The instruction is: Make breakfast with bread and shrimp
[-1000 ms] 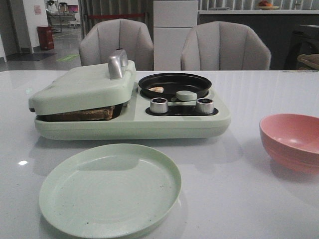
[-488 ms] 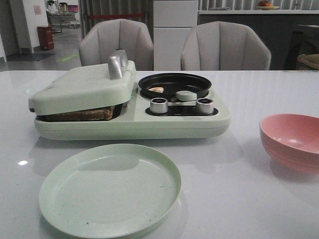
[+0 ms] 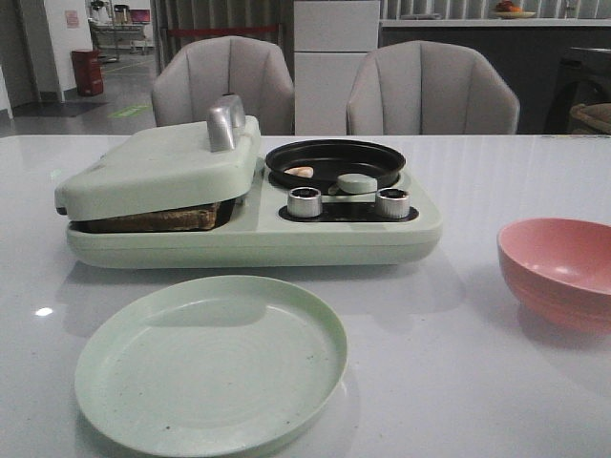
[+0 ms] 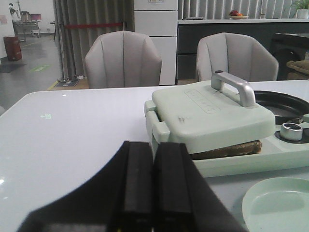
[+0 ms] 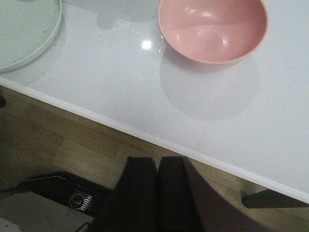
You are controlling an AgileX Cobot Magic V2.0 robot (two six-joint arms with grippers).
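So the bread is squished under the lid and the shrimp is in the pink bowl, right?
Not quite. The shrimp lies in the black pan, as the front view shows. The pink bowl holds nothing. The bread is indeed under the lid.

Showroom-like dining space; upholstered chairs (image 3: 226, 84) at white table (image 3: 458, 363), counter (image 3: 477, 21) behind

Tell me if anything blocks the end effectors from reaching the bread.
Yes. The bread sits inside the sandwich press with the lid lowered onto it, only its crust edge showing. The lid must be lifted by its handle first.
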